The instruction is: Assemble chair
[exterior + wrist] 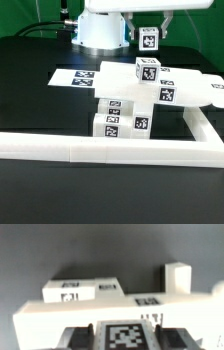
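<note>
The partly joined white chair (135, 100) stands mid-table: a flat slab with tagged blocks stacked in front and a tagged cube (146, 71) on top. My gripper (149, 30) is high above and behind it, shut on a small white tagged part (148, 41). In the wrist view my gripper (122, 343) has dark fingers (78, 338) clamped on both sides of that tagged part (122, 334). Beneath it lie the chair's slab (100, 311), a tagged block (80, 288) and an upright bar (177, 277).
The long white L-shaped border rail (100, 151) runs along the front and up the exterior view's right side (203, 125). The marker board (82, 76) lies flat behind the chair at the left. The robot base (100, 28) stands at the back.
</note>
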Controlling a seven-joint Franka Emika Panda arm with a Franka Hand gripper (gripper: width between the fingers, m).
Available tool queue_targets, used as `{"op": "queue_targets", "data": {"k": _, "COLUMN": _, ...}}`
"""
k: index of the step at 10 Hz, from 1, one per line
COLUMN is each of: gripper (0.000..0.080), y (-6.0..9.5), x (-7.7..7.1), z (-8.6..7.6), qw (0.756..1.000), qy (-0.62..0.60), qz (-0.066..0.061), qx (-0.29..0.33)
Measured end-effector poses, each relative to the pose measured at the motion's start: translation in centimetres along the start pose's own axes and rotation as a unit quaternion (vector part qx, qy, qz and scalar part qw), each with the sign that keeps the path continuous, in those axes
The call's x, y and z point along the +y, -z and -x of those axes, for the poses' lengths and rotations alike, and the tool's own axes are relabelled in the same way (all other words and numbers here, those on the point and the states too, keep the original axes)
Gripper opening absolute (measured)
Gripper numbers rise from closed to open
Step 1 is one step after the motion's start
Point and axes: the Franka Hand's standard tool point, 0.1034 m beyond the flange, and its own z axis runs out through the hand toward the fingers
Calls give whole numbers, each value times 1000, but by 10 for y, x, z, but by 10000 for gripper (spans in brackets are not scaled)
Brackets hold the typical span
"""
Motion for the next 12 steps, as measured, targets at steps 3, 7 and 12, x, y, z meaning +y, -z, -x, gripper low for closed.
{"op": "queue_targets", "data": {"k": 3, "gripper": 284, "y": -2, "x": 1, "z": 1, "qw": 1000, "qy": 4, "qz": 3, "qx": -2}}
{"op": "queue_targets", "data": {"k": 7, "gripper": 284, "y": -16, "x": -1, "z": -12, "qw": 999, "qy": 30, "qz": 20, "qx": 13}}
{"op": "queue_targets", "data": {"k": 12, "gripper": 284, "y": -17, "x": 1, "z": -15, "qw": 999, "qy": 33, "qz": 21, "qx": 20}}
